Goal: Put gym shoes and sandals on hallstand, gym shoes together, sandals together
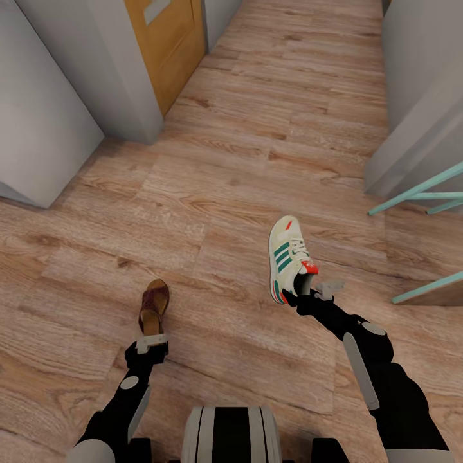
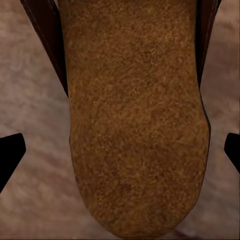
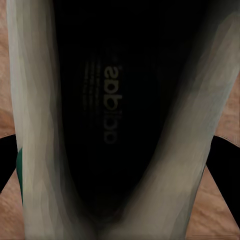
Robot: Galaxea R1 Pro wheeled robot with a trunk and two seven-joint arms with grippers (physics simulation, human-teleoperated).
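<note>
1. Left gripper (image 1: 152, 339) is clamping the dark-brown leather sandal (image 1: 154, 305); right gripper (image 1: 313, 290) is clamping the cream-white green-striped sneaker (image 1: 287, 257), both above the wood-plank corridor floor (image 1: 212, 186)
2. Carrying step; the next move probably means finding the hallstand

Home corridor — plank floor (image 1: 257, 128), door (image 1: 168, 45)
</note>
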